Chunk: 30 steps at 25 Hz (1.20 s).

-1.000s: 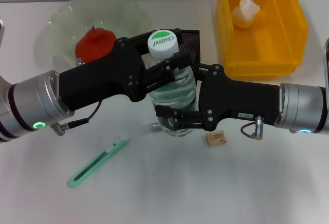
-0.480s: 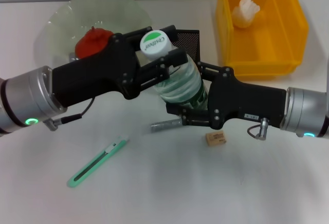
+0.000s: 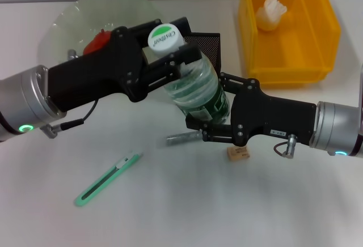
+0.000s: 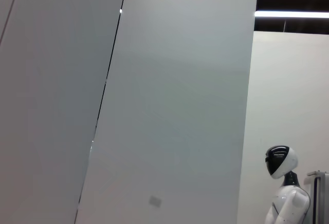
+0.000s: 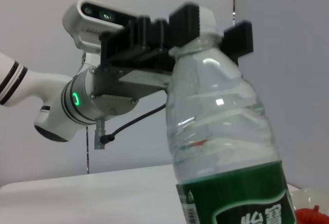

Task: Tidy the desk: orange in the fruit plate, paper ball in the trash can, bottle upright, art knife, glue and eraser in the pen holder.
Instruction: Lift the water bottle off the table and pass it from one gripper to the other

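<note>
The bottle [image 3: 193, 88] tilts above the table [image 3: 227, 201], its neck clenched by the left gripper [image 3: 173, 60] and its green-labelled base between the open fingers of the right gripper [image 3: 212, 119]. Knife [image 3: 108, 179], glue [image 3: 182, 137] and eraser [image 3: 238, 152] lie on the table nearby.

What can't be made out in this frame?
- Bottle base: head view, hidden behind the right end effector; contact with the table cannot be told.
- Pen holder: head view, mostly behind the bottle and left end effector; contents unseen.
- Grey stick beneath the bottle: partly covered, identity unclear.
- Orange: half hidden by the left arm.
- Left wrist view: shows walls and a white robot, no desk.
</note>
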Tool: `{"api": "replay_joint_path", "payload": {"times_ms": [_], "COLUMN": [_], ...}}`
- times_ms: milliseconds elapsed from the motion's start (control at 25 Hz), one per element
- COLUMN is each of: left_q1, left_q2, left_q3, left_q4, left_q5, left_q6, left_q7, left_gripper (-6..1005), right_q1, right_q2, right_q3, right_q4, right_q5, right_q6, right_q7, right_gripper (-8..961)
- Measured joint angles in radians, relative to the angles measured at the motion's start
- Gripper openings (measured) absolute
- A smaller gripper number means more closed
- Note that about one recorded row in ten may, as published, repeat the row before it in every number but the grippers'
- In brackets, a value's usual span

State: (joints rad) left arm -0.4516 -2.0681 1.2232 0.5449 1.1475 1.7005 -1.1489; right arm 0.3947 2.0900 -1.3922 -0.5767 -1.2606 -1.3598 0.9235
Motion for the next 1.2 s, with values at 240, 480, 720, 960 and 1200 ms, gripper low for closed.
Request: {"api": "replay_joint_path", "payload": {"times_ms": [240,480,720,960,1200], "left_q1": [0.008,0.011,0.020,0.036,0.045], "left_q2": [0.000,0.000,0.001,0.002,0.006], "left_q3": [-0.001,-0.004,-0.027,-0.042,-0.062], "left_q4": [0.043,0.056,0.079,0.126,0.141], "left_q5": [-0.003,-0.018,-0.027,-0.025,-0.017], "left_q6": [0.007,0.021,0.028,0.029,0.024], "left_q7": [-0.020,-0.024,-0.048,-0.072,-0.072], "left_gripper": [449,449,449,450,450], "right_q1": [-0.001,-0.001,0.002,0.001,-0.003], "right_q2": [0.000,-0.001,-0.003,-0.003,-0.002], "right_q3": [0.001,0.001,0.001,0.003,0.003], "right_q4": [0.011,0.014,0.019,0.020,0.021], "right_q5": [0.000,-0.001,-0.004,-0.003,-0.003], "right_q6": [0.002,0.005,0.011,0.011,0.009], "right_q7": [-0.008,-0.008,-0.007,-0.007,-0.007], "right_gripper": [766,764,763,764,767]}}
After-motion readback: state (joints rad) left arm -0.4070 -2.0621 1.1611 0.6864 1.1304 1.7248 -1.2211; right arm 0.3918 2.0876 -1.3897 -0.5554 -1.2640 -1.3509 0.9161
